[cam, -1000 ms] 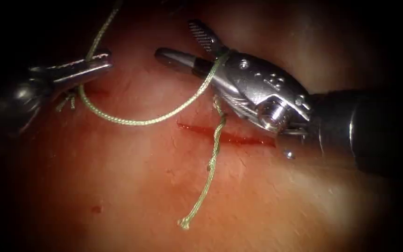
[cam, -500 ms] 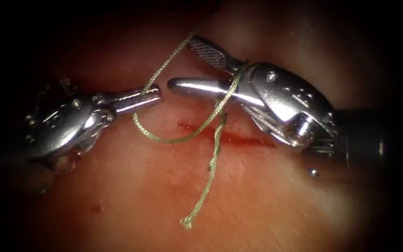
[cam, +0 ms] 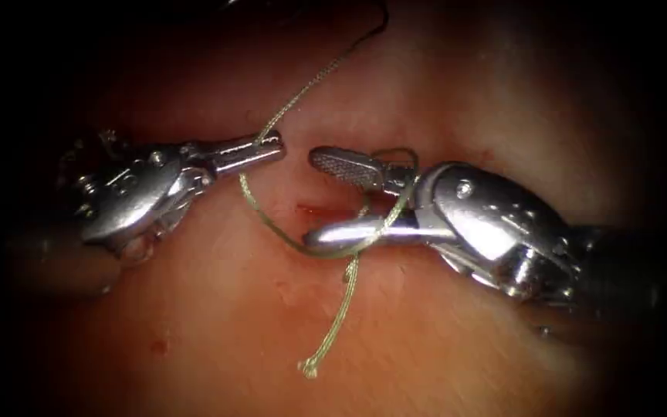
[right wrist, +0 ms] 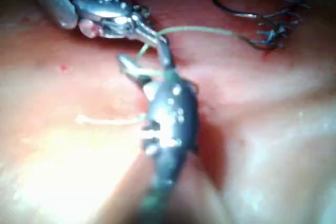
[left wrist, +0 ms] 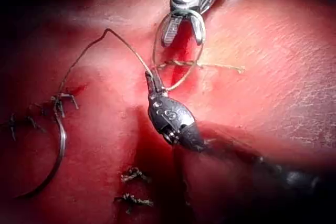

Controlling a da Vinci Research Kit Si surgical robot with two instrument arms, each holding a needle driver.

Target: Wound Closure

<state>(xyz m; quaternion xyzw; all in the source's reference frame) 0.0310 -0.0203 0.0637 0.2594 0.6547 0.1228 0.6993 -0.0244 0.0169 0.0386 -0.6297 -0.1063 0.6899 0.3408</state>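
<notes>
Endoscope view, left gripper (cam: pixel 272 144) pinching braided thread (cam: pixel 272 228), looped round right gripper (cam: pixel 319 199), splayed

glossy metal tools (cam: pixel 326 166), braided thread (cam: pixel 341 297), moist tissue (cam: pixel 441 340).

The reddish, moist pork-belly tissue (cam: pixel 441 340) carries everything here. On it lies a short red cut (cam: pixel 319 210) with red fluid along its line. A pale green braided thread (cam: pixel 341 309) rests across the surface, its frayed free end lying below the cut. Away from the cut, a thin curved steel needle (left wrist: pixel 59 153) lies flat on the tissue beside dark knotted stitches (left wrist: pixel 62 100).
</notes>
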